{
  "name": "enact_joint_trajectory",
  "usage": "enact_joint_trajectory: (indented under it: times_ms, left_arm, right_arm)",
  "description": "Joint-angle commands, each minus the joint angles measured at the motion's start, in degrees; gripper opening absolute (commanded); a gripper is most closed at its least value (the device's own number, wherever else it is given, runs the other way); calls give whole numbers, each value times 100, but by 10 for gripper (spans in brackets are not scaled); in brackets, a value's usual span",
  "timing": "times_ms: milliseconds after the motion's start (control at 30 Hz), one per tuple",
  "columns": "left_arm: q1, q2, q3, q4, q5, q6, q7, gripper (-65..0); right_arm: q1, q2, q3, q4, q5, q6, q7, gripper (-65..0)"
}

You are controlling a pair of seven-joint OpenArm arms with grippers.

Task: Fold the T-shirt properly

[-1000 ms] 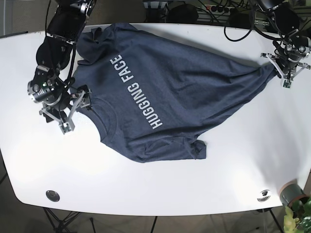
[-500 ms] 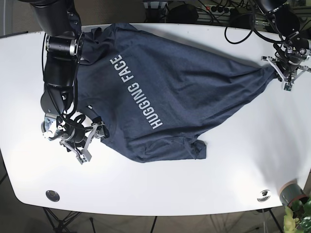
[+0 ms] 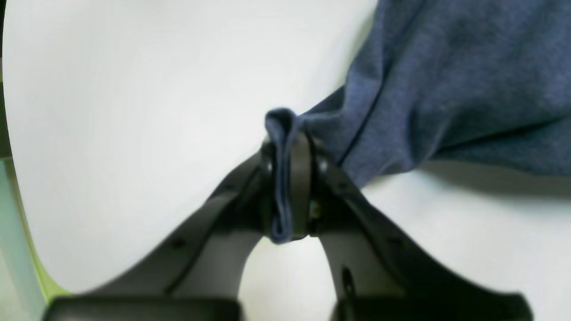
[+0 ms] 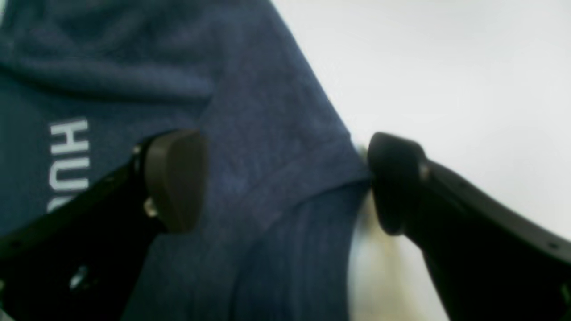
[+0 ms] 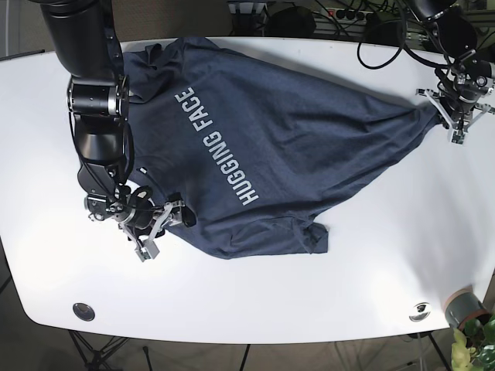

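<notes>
A dark navy T-shirt (image 5: 294, 147) with white "HUGGING FACE" lettering lies spread and creased on the white table (image 5: 232, 294). At the far right of the base view my left gripper (image 5: 454, 120) is shut on a corner of it. The left wrist view shows that bunched fold (image 3: 281, 133) pinched in the left gripper (image 3: 289, 187). My right gripper (image 5: 164, 222) sits at the shirt's lower left edge. In the right wrist view the right gripper (image 4: 285, 183) is open, one pad (image 4: 176, 178) over the T-shirt (image 4: 250, 133), the other finger (image 4: 392, 183) at the hem's edge over the table.
Two round metal inserts (image 5: 83, 311) (image 5: 420, 311) sit near the table's front edge. A potted plant (image 5: 468, 313) stands off the front right corner. Cables (image 5: 340, 14) run behind the back edge.
My right gripper has moved down and to the right, from beside the shirt's left side to its lower left edge, now straddling the hem. The left gripper still holds its corner.
</notes>
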Motion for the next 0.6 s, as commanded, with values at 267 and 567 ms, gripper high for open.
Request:
enact_joint_trajectory:
  times_ms: [267,567]
  left_arm:
    - [-48,-97,-26,109,-21,12,-70,-650]
    - [-48,-229,-35,74,-39,12,-70,-650]
  right_arm:
    - [64,-6,-630,-224,59,12,450,-151]
    - [46,-173,-613,-215,59,-317,468,-556]
